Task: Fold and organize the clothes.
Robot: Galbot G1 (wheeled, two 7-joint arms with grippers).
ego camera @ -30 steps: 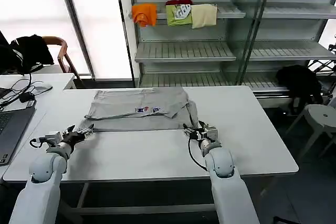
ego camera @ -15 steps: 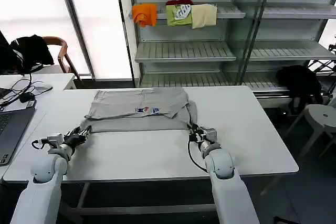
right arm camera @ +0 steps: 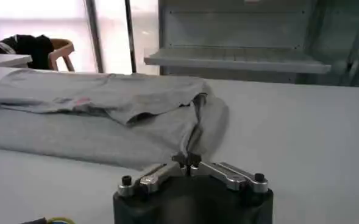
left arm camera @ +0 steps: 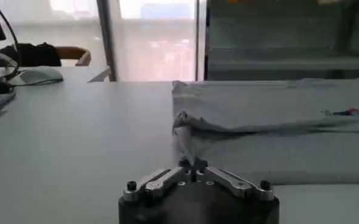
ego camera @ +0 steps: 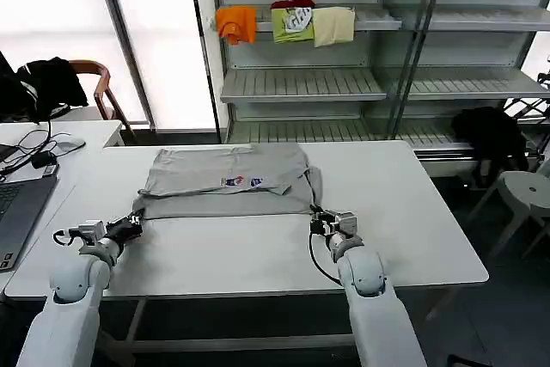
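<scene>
Pinching grey T-shirt near corners, left tool and right tool closed on cloth, fingertips visible at the fabric edge.

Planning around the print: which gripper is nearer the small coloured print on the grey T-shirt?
Right. The right gripper pinches the T-shirt hem nearer the print; the left gripper holds the farther left corner.

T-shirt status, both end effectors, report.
Left end effector shut on T-shirt near corner. Right end effector shut on the opposite near corner. T-shirt partly folded, flat on table. Nothing in the way.
</scene>
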